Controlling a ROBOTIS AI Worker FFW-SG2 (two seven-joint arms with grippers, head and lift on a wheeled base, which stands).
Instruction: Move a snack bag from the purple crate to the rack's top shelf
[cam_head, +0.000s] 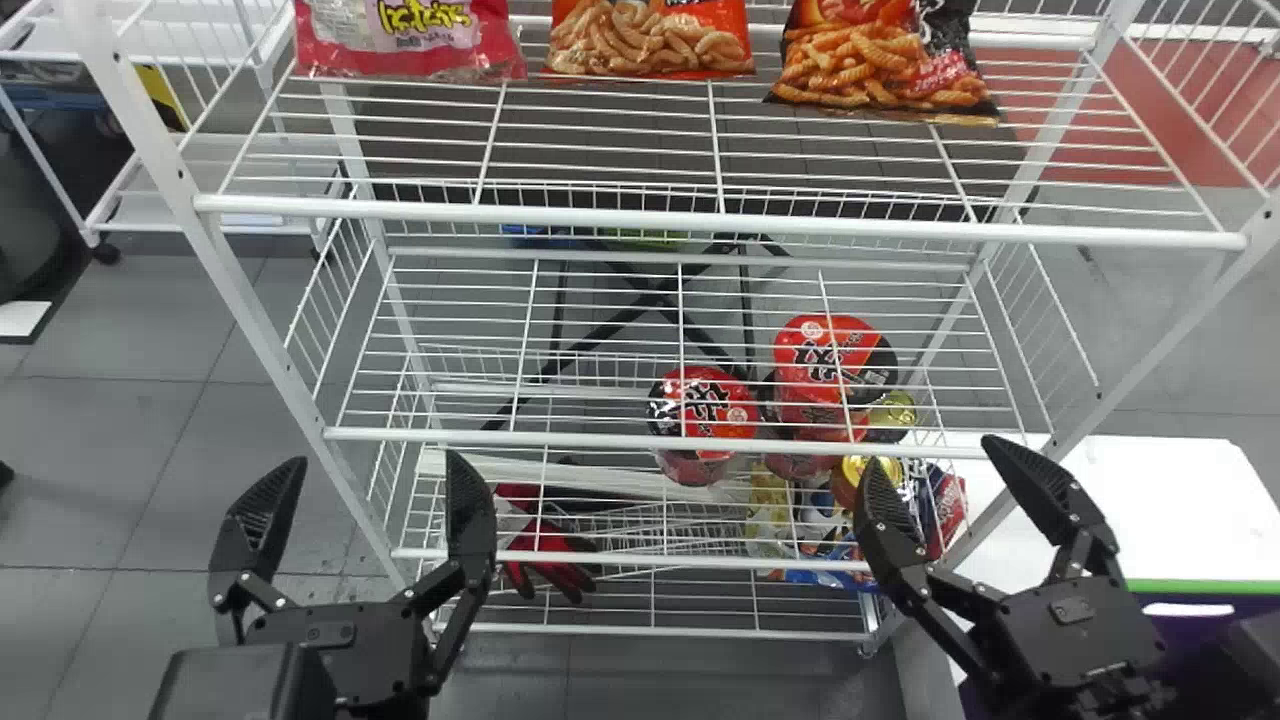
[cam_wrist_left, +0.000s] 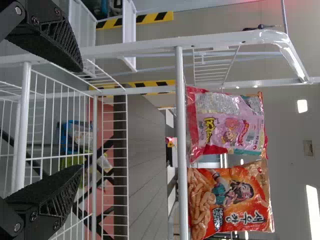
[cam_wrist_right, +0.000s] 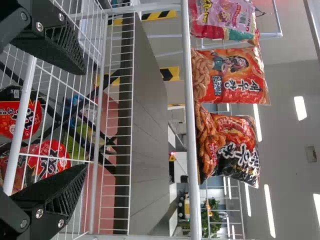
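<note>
The rack (cam_head: 250, 302) is viewed from in front and above by the head camera, aimed forward and steeply down to the floor (cam_head: 150, 420). By the wrist cameras, turned on their side, it is faced from close in front, roughly level with the top shelf (cam_head: 720, 222). The pink bag (cam_head: 410, 40) and orange bag (cam_head: 650, 45) are shared by all three views, the black bag (cam_head: 885, 60) by head and right wrist.
</note>
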